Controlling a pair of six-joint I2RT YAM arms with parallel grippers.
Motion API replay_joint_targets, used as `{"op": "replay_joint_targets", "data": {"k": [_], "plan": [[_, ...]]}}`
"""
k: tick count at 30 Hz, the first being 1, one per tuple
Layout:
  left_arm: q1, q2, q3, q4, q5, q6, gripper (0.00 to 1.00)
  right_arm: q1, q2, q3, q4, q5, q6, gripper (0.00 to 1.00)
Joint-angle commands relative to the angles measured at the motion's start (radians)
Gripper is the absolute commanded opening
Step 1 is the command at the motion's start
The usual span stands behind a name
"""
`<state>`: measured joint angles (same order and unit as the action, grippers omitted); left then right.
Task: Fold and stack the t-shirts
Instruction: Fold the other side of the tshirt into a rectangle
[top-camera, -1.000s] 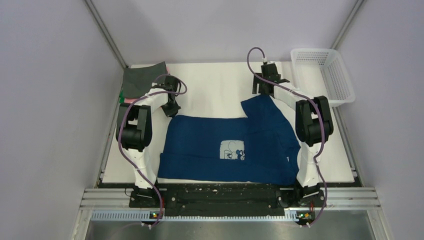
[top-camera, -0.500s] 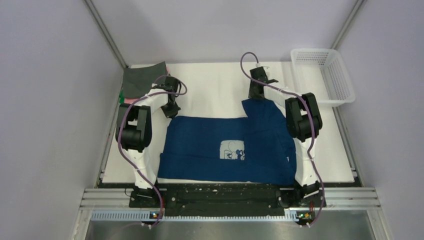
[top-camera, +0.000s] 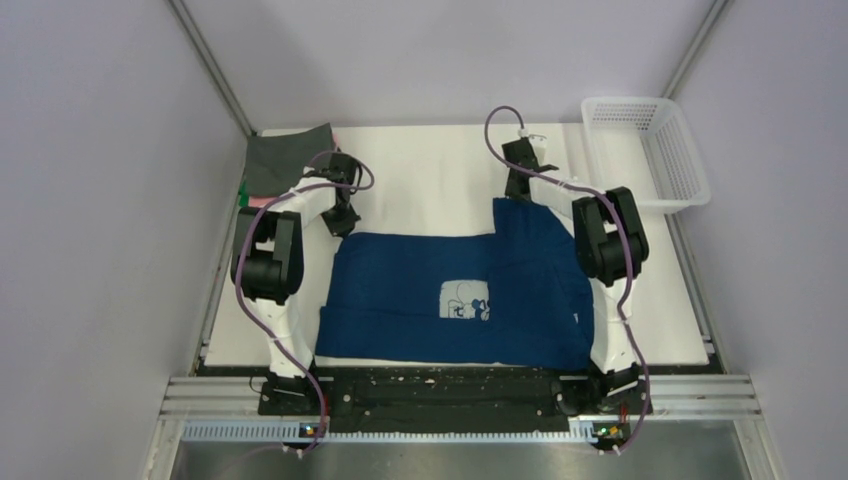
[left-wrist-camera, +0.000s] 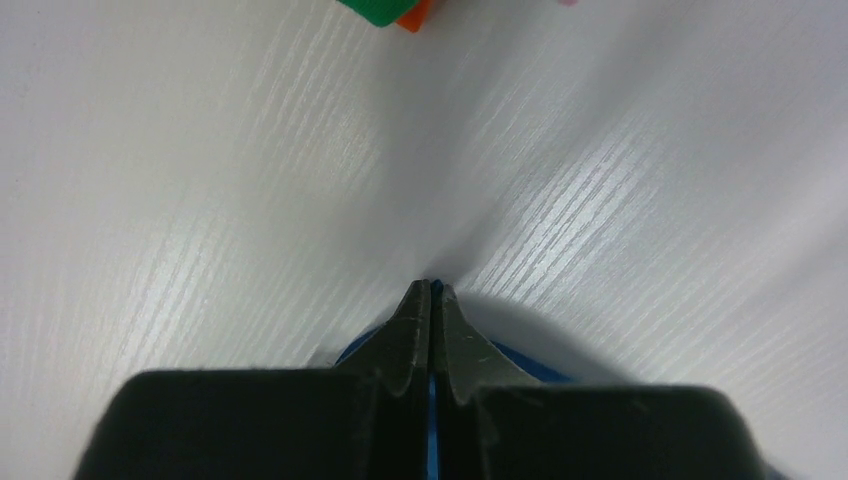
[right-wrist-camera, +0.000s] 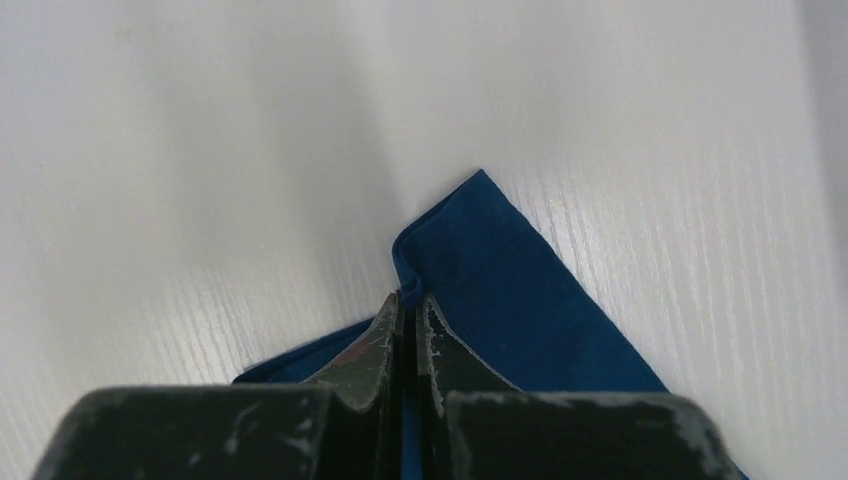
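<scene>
A large navy t-shirt (top-camera: 420, 290) with a small white chest print (top-camera: 465, 300) lies spread on the white table, its right side folded over toward the middle. My left gripper (top-camera: 343, 225) is shut on the shirt's far left corner; in the left wrist view a strip of blue cloth (left-wrist-camera: 530, 362) shows between and beside the closed fingers (left-wrist-camera: 431, 292). My right gripper (top-camera: 517, 193) is shut on the far corner of the folded flap (right-wrist-camera: 520, 290), with cloth pinched at the tips (right-wrist-camera: 410, 298). Folded tees are stacked at the far left, grey (top-camera: 288, 158) on top.
A white mesh basket (top-camera: 648, 150) stands at the far right corner. Green (left-wrist-camera: 378, 10) and orange (left-wrist-camera: 413, 17) cloth edges of the stack show just ahead of the left gripper. White tabletop (top-camera: 430, 170) lies between the two grippers; walls close in both sides.
The right gripper came down onto the flap's far corner and shut on it. The left gripper stayed shut in place.
</scene>
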<state>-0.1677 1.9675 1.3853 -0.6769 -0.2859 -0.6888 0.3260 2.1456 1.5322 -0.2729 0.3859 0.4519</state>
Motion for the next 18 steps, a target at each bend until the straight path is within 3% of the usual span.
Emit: {"op": "replay_joint_targets", "data": {"k": [1,6,11,18], "plan": [[0.022,0.009,0.085,-0.030,-0.003,0.021,0.00,-0.012,0.042,0.051,0.049,-0.017,-0.085,0.00],[0.027,0.019,0.130,-0.050,-0.010,0.035,0.00,-0.009,-0.002,0.047,0.097,-0.065,-0.139,0.00],[0.027,-0.048,0.047,-0.010,0.040,0.027,0.00,0.008,-0.169,-0.132,0.166,-0.071,-0.145,0.00],[0.025,-0.242,-0.183,0.110,0.106,0.023,0.00,0.081,-0.474,-0.470,0.260,-0.100,-0.106,0.00]]}}
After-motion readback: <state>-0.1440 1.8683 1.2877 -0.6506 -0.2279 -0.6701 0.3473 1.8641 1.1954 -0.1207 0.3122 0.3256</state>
